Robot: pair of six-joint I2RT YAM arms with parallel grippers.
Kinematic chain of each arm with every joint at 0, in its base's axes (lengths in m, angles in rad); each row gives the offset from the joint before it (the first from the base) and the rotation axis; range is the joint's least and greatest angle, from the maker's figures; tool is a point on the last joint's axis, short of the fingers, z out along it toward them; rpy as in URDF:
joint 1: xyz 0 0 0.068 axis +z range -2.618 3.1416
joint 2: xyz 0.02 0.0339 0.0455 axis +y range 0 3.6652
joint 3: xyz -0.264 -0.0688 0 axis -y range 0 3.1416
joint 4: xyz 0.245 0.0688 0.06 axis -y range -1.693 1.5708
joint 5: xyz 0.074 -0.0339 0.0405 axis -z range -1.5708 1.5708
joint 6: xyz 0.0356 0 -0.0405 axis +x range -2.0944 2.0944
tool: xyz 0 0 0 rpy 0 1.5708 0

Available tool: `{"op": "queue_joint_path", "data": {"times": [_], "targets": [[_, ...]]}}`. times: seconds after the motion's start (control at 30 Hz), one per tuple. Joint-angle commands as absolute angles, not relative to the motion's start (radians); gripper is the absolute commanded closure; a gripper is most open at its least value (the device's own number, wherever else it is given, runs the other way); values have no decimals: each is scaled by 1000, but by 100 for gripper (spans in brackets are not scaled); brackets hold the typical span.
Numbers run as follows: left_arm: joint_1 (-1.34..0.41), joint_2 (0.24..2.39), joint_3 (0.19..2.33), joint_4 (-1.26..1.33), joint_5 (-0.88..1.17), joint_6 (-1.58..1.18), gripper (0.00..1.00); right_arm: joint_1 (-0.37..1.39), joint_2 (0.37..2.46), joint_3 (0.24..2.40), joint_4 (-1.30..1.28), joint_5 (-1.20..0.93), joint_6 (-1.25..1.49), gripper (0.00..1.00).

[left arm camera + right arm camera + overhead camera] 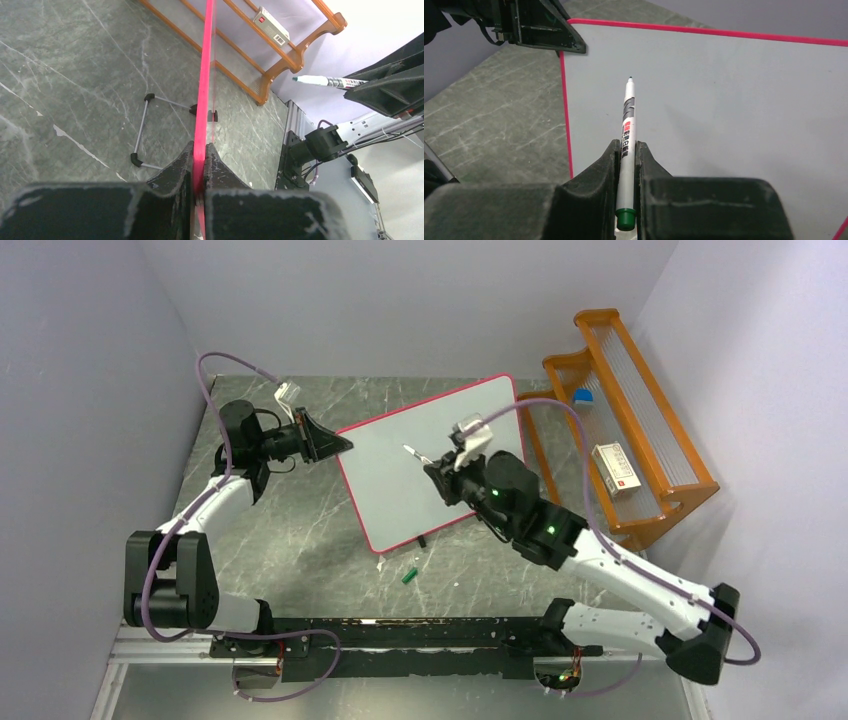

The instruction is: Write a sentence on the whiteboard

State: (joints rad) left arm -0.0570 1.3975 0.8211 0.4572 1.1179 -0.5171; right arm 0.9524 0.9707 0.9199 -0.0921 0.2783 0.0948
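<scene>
- The whiteboard (390, 475) stands propped on the tabletop (300, 530), its long axis running from the left gripper (335, 443) rightward and slightly away from the arms, its plain white face turned up toward them.
- The left gripper's jaws are pinched tight on the pink-red frame at the whiteboard's left corner (205, 75); that view sees the whiteboard edge-on.
- The right gripper (626, 155) is in front of the whiteboard's face, jaws closed on a marker (628, 125).
- The marker's long axis points at the whiteboard's left edge: dark tip forward and off the face, green end behind the jaws.
- Red and black print runs along the barrel, too small to read.
- A green cap (410, 575) lies just beside the whiteboard's near edge.
- An orange wooden rack (640, 410) to the whiteboard's right holds a white box (615, 470) with a red label.
</scene>
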Motion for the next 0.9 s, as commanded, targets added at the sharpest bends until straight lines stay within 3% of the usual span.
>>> {"op": "queue_joint_path", "data": {"times": [0.0,0.53,0.87], "targets": [[-75,1382,796,406,1108,-474,95,997,1097,1078,-296,360,130,100],[-77,1377,768,475,1092,-547,95,1119,1397,1442,-576,542,211,100],[-77,1375,777,439,1073,-534,95,1199,1492,1515,-569,645,209,100]]}}
